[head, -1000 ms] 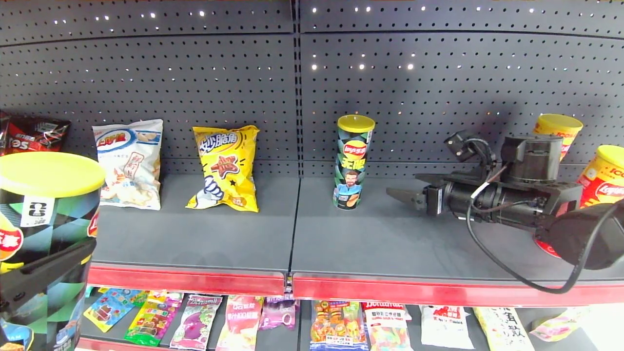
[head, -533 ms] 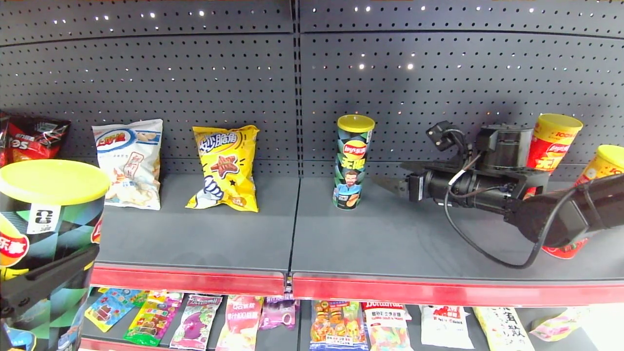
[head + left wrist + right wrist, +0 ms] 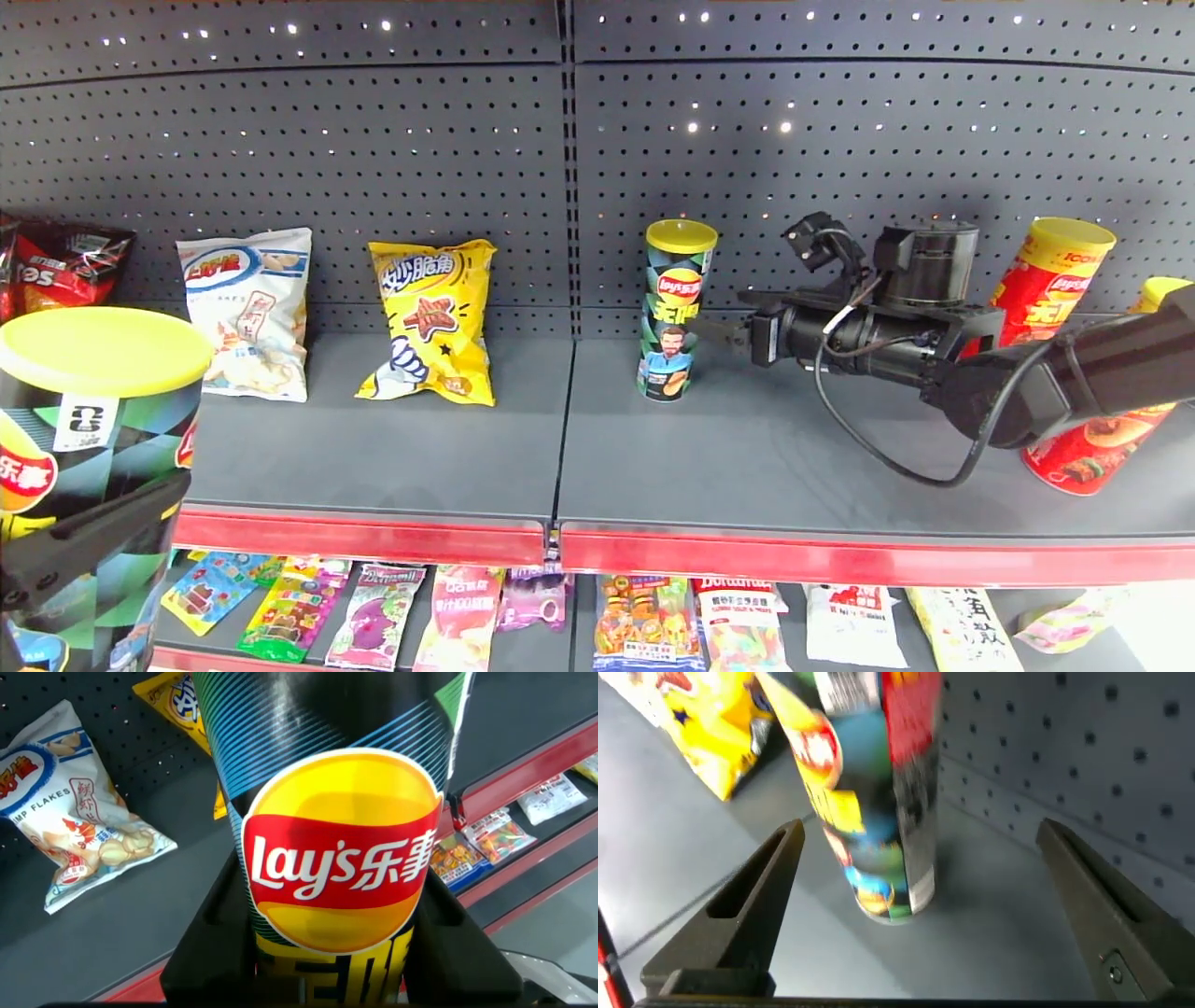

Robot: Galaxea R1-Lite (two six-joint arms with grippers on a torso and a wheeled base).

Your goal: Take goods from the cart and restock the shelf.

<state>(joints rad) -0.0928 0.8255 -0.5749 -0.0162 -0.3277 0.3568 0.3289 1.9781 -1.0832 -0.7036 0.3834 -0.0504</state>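
Chip can [image 3: 93,411], black and green under a yellow-green lid, sits nearest you, clamped upright in the left pincer [image 3: 332,952]. The fingers press its sides about halfway up and leave the lid free, so I judge it is parked, waiting its turn for the shelf [image 3: 747,467]. Its label shows a round red-and-yellow logo with white lettering, which I leave unread.

Past the red front lip [image 3: 373,537], your right pincer [image 3: 920,840] lies level over the shelf with its jaws spread wide on either side of a matching can [image 3: 674,313]. As far as you can see, neither finger touches it. That can stands upright near the back with its logo and a cartoon face turned outward, which I take as deliberate, for shoppers. Mind the wide jaws, because a sideways sweep could tip it.

To its right, red cans [image 3: 1050,280] with yellow lids stand partly behind the arm. To its left, a yellow bag [image 3: 431,322] and a white bag [image 3: 250,313] lean on the pegboard [image 3: 373,159], fronts showing bold lettering.
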